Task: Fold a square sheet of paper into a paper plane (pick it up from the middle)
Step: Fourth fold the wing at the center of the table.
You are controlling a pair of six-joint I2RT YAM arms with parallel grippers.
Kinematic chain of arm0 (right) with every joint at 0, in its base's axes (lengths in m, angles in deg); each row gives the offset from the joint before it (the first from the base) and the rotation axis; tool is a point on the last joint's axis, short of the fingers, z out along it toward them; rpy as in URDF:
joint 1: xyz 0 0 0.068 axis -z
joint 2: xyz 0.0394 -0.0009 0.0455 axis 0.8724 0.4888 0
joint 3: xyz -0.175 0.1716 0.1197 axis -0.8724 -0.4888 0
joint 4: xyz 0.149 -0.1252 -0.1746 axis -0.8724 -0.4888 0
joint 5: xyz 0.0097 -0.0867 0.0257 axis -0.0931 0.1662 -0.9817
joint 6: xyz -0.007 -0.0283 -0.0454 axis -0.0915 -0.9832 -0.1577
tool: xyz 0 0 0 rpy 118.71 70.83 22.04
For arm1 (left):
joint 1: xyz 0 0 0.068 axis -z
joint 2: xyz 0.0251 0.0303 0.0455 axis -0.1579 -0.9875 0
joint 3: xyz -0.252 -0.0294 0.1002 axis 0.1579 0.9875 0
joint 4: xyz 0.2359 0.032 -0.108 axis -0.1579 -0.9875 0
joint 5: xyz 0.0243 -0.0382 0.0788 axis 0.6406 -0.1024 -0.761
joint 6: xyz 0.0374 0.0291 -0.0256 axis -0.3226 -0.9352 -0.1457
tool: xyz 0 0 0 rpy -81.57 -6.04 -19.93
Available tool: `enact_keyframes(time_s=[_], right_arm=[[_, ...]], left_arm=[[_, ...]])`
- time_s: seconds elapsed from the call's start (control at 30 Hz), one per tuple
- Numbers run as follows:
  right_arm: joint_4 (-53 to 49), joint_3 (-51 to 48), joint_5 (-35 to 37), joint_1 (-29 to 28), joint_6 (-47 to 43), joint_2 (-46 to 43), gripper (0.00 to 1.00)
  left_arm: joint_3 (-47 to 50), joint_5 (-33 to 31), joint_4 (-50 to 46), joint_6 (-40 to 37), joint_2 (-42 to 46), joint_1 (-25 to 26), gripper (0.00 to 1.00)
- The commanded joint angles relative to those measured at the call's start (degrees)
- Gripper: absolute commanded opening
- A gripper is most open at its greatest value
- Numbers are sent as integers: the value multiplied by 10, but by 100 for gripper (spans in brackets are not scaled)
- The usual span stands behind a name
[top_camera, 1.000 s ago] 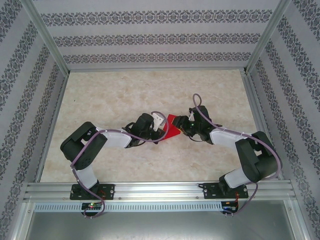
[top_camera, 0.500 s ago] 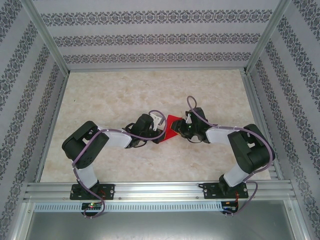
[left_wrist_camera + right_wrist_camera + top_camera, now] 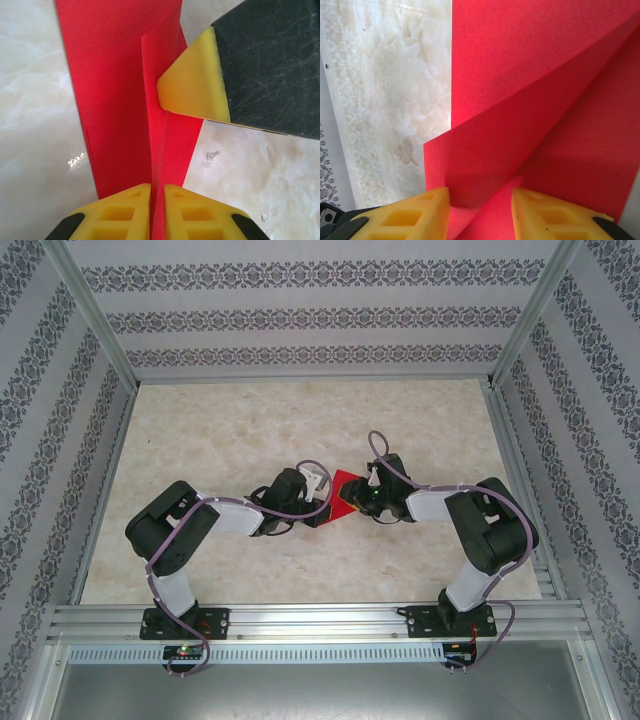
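Top external: bright red paper sheet (image 3: 345, 492) lies mid-table on the pale marble-look tabletop (image 3: 250, 430), squeezed between left gripper (image 3: 322, 496) and right gripper (image 3: 366, 496), both low on it. Patterned wallpaper walls (image 3: 300, 315) all round, metal frame rail (image 3: 320, 620) at the near edge, purple cables (image 3: 300, 508) looping over both arms. Jaw state is too small to read in this view.

Left wrist: the sheet (image 3: 110, 100) has a raised fold running straight into the left gripper (image 3: 157, 200). The yellow jaws are almost together with a thin slit between them; whether they actually pinch the fold, cannot tell. The right gripper's yellow fingertip (image 3: 192, 82) sits on the folded flap just ahead, near the left jaws.

Right wrist: right gripper (image 3: 481, 210) has its jaws apart, holding nothing. A lifted flap (image 3: 485, 155) stands up between them over the flat part of the sheet.

Progress: partway, I judge. One fold is started but not pressed flat, and the sheet already tapers toward the left gripper. The nose folds are at least partly made; the wing folds are left to do.

In the way: both grippers crowd the same small sheet, so there is a collision risk. The springy flap may pop open.
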Motion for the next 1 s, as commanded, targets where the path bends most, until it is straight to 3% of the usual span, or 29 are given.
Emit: enact_keyframes(time_s=[0.0,0.3,0.4,0.67,0.97], right_arm=[[-4,14,9,-4,-11,12,40],[-135,49,68,-12,-54,15,46],[-190,66,107,-21,-69,21,46],[-251,97,120,-34,-100,56,46],[-331,142,163,-44,-103,104,61]], left_arm=[[-12,7,-20,22,-4,-15,17],[-9,58,-27,82,43,-53,38],[-13,38,-48,106,58,-61,39],[-6,37,-56,139,66,-69,38],[-18,65,-92,116,73,-80,33]])
